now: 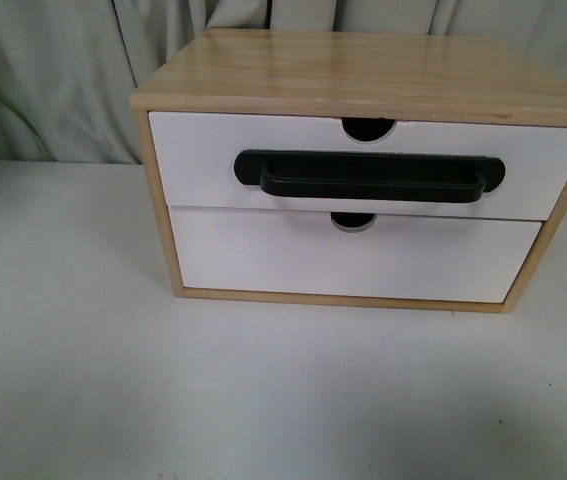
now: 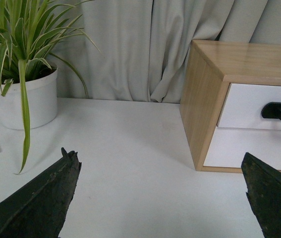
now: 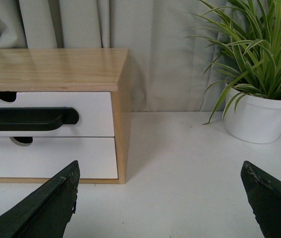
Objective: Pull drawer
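A light wooden cabinet stands on the white table, facing me. Its upper drawer has a white front, a long black bar handle and a half-round notch in its top edge; it sits pushed in. Neither arm shows in the front view. My left gripper hovers open over bare table left of the cabinet, with the drawer off to one side. My right gripper is open too, right of the cabinet, the handle at that view's edge. Nothing is between either pair of fingers.
Below sits a white-fronted drawer without a handle. A potted spider plant stands left of the cabinet, another potted plant to its right. Grey curtains hang behind. White tabletop stretches in front.
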Available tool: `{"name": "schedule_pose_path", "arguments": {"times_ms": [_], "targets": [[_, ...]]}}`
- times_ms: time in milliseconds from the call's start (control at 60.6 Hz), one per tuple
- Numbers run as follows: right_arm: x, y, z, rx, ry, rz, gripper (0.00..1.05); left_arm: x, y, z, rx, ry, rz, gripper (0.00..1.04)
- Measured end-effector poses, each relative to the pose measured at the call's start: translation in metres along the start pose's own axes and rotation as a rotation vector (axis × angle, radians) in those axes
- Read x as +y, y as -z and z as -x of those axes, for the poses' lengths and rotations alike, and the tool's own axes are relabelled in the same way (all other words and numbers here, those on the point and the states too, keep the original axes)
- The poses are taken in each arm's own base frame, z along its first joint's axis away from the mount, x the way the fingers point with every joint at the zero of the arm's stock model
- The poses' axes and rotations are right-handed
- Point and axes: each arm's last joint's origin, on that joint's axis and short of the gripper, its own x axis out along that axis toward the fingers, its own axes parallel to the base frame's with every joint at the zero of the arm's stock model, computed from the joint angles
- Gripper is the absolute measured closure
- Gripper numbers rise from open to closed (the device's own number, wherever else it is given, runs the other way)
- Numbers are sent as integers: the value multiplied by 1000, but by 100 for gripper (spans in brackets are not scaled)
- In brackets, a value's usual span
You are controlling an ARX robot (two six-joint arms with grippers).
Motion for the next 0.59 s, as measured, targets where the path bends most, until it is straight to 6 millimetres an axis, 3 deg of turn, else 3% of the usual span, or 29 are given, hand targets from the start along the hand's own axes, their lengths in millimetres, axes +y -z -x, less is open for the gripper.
{"name": "schedule_pose_path", "arguments": {"times_ms": [594], "targets": [[0,0,0,0,0,0,9,0,0,0,0,0,0,6]]}}
